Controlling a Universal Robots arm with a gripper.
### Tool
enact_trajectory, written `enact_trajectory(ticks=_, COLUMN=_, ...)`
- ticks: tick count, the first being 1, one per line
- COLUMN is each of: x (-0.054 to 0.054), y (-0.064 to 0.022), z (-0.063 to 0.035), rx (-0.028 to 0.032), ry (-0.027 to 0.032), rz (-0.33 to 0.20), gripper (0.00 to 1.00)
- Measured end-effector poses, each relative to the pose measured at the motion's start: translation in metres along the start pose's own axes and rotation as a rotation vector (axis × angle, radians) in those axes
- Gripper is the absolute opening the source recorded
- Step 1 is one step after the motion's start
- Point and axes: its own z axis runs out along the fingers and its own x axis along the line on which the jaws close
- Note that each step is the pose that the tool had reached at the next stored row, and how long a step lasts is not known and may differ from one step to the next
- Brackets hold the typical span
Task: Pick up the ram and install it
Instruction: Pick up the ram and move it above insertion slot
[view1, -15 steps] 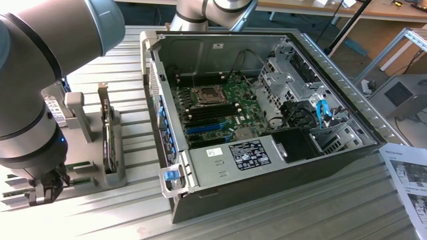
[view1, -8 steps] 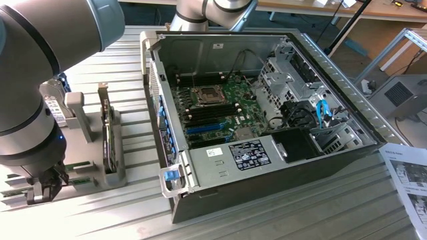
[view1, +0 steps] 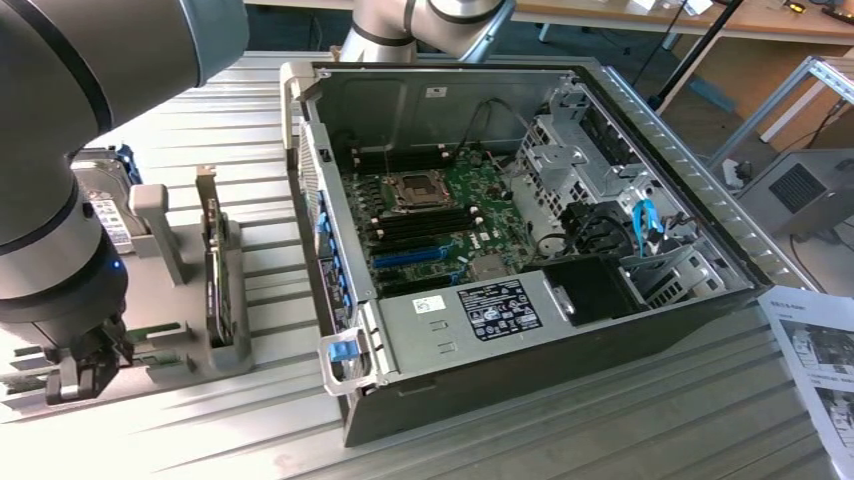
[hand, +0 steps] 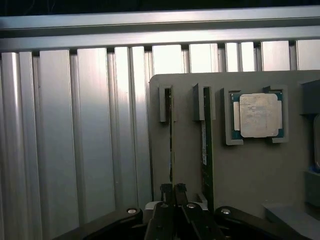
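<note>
Gripper (hand: 173, 189) is down over the grey holder (hand: 240, 170), fingers (hand: 180, 190) drawn almost together, pinching the middle of the ram (hand: 171, 140). The ram stands on edge in the holder's outermost slot. A second green stick (hand: 206, 145) stands in the neighbouring slot, and the silver processor chip (hand: 258, 115) lies in the pocket beyond.
</note>
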Motion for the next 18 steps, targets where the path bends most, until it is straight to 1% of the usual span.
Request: enact_trajectory(ticks=18, x=-0.001, y=0.0002, z=-0.0411, rx=0.0, ry=0.0, rz=0.0, gripper=0.12)
